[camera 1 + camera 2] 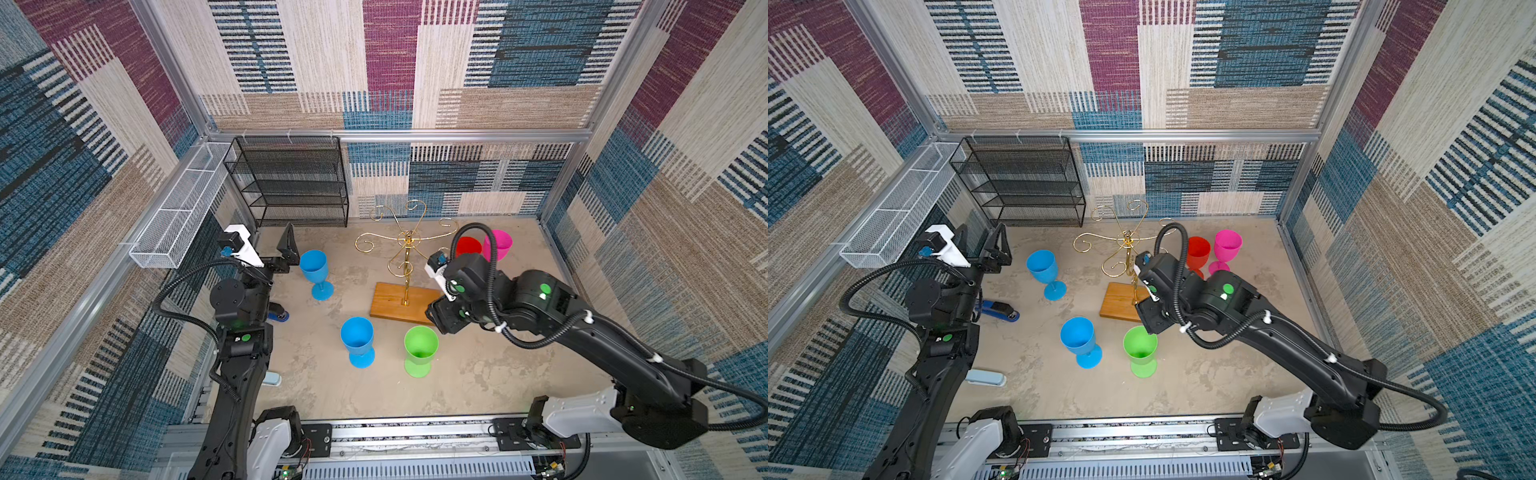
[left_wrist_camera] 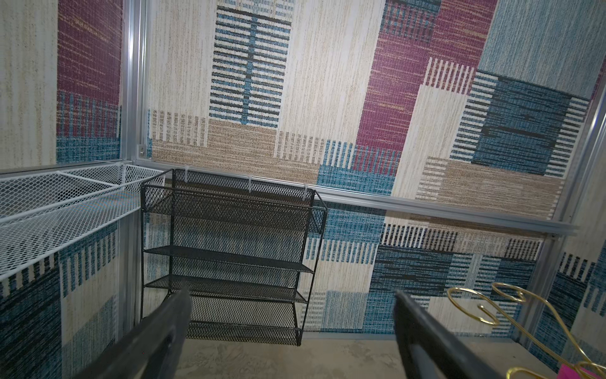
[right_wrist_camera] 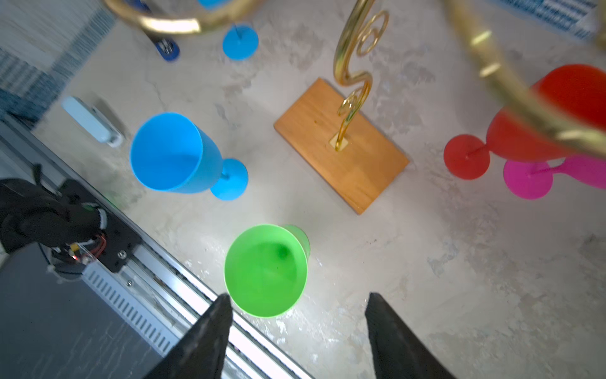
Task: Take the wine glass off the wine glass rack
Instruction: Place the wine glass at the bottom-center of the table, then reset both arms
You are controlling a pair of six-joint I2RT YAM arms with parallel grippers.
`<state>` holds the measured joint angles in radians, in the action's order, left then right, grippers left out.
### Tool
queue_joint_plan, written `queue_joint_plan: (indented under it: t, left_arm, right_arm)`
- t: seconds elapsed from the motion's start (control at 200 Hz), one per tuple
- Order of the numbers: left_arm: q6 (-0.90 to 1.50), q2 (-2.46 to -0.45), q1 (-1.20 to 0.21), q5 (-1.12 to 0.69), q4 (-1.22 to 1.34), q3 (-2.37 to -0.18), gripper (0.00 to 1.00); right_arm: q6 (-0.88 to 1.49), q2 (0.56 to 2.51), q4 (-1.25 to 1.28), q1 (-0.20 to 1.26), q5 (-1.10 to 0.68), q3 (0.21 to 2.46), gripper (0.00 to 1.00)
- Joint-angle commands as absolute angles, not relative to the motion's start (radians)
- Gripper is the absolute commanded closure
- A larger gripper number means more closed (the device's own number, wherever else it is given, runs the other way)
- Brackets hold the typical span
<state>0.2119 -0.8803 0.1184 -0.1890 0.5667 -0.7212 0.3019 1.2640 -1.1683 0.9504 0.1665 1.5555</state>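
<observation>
Right wrist view: the right gripper (image 3: 297, 297) has its jaws apart, with nothing clamped. The green wine glass (image 3: 265, 269) is directly below it. One fingertip (image 3: 223, 305) sits just beside the rim, but contact cannot be judged. This view shows the gold pole entering the wooden base of the wine glass rack (image 3: 352, 98).

Left wrist view: the left gripper (image 2: 291, 293) has its jaws wide apart, holding nothing, and faces the black mesh shelf (image 2: 229, 259). The white wire tray (image 2: 59, 210) is beside the shelf.

In both top views the right gripper's fingers are partly hidden beneath its own wrist. The green wine glass (image 1: 420, 347) stands on the tabletop (image 1: 478, 374), just in front of the base and apart from the scroll arms. Its long axis is vertical, mouth up, foot down.

Surroundings:
- Two blue glasses (image 1: 313, 266) (image 1: 357, 336) stand upright.
- A red glass (image 1: 468, 247) and a pink glass (image 1: 497, 243) stand behind the right arm, which partly screens the red one.
- A blue stapler (image 1: 1000, 311) lies near the left arm.
</observation>
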Motion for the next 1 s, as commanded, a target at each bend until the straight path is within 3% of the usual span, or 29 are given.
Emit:
queue_joint_plan:
  t: [0.0, 0.17, 0.446, 0.596, 0.997]
  left_arm:
    - [0.174, -0.874, 0.12, -0.189, 0.583, -0.708, 0.02]
    - [0.147, -0.87, 0.119, -0.157, 0.552, -0.667, 0.01]
    - [0.145, -0.894, 0.106, -0.033, 0.582, -0.519, 0.01]
    - [0.123, -0.907, 0.089, 0.021, 0.657, -0.414, 0.01]
    - [0.089, -1.01, 0.084, 0.05, 0.824, -0.228, 0.01]
  right_arm:
    - [0.301, 1.154, -0.985, 0.878, 0.161, 1.457, 0.25]
    - [0.235, 1.006, -0.793, 0.626, 0.045, 1.258, 0.0]
    - [0.138, 0.937, -0.414, 0.446, 0.062, 0.97, 0.01]
    - [0.132, 0.96, -0.223, 0.324, -0.035, 0.846, 0.01]
    - [0.123, 1.03, 0.2, 0.211, 0.112, 0.548, 0.01]
